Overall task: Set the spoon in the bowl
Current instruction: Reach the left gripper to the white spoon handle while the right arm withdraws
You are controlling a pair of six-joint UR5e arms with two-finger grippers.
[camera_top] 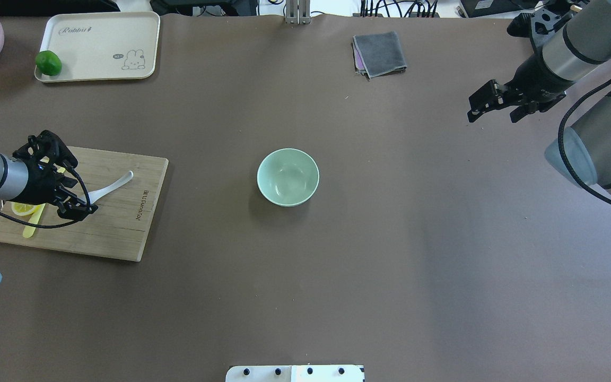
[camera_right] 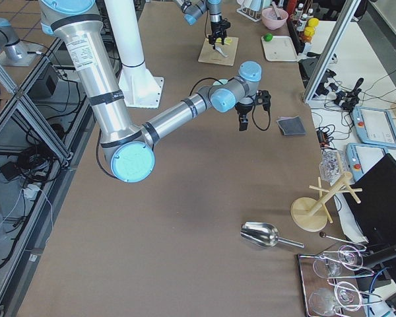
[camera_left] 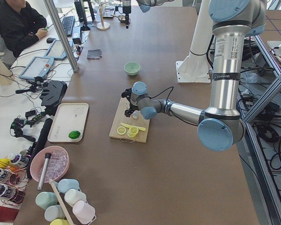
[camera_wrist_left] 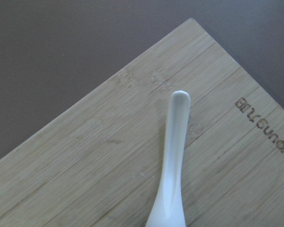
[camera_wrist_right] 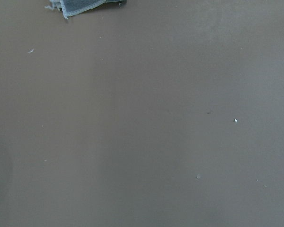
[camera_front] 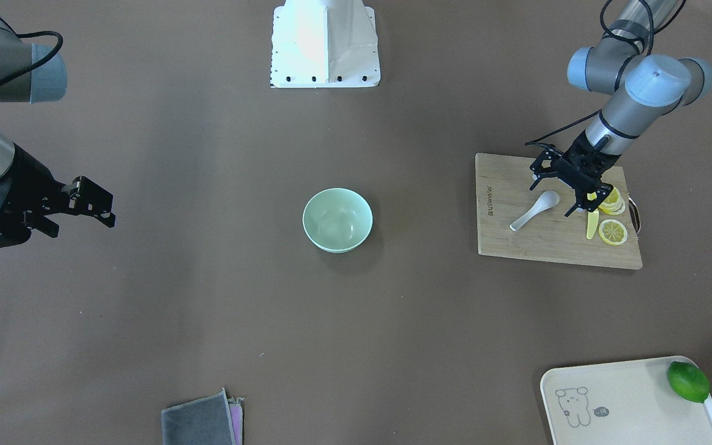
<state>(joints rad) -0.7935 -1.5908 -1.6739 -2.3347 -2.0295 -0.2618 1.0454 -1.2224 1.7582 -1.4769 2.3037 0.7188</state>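
Note:
The white spoon (camera_front: 532,213) lies on a wooden cutting board (camera_front: 517,247), handle pointing toward the table's middle; it also shows in the overhead view (camera_top: 117,183) and close up in the left wrist view (camera_wrist_left: 175,156). My left gripper (camera_front: 554,196) is open, low over the board, with its fingers either side of the spoon's scoop. Whether it touches the spoon I cannot tell. The mint-green bowl (camera_front: 337,219) stands empty at the table's centre, also in the overhead view (camera_top: 288,176). My right gripper (camera_front: 105,209) is open and empty, far off on the other side.
Lemon slices (camera_front: 613,232) and a yellow knife (camera_front: 591,224) lie on the board beside the left gripper. A cream tray (camera_front: 628,402) with a lime (camera_front: 688,381) sits at the operators' side. A grey cloth (camera_front: 201,423) lies at the table edge.

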